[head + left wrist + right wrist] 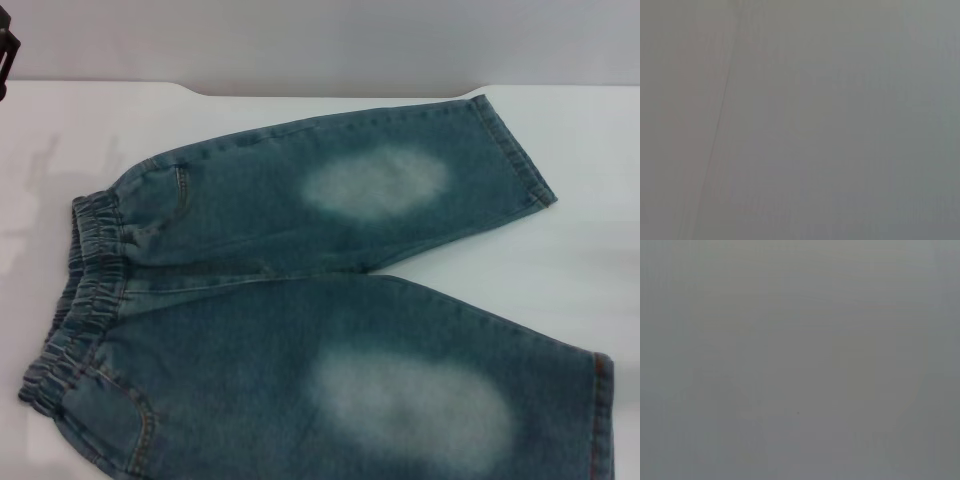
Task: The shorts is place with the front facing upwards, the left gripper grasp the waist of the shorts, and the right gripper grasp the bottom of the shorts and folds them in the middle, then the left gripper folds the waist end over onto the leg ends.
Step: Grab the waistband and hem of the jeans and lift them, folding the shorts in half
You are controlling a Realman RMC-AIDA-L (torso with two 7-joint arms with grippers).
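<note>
The shorts (300, 300) lie spread flat on the white table (590, 250), front up, with a pale faded oval on each leg. Their gathered elastic waist (85, 290) points to the left. The leg ends point right: the far hem (515, 150) near the table's back, the near hem (600, 400) with an orange-red edge at the right border. A small black part of my left gripper (6, 55) peeks in at the upper left edge, well away from the waist. My right gripper is out of view. Both wrist views show only plain grey.
The table's back edge (330, 92) meets a grey wall behind the shorts. The near leg runs off the bottom of the head view.
</note>
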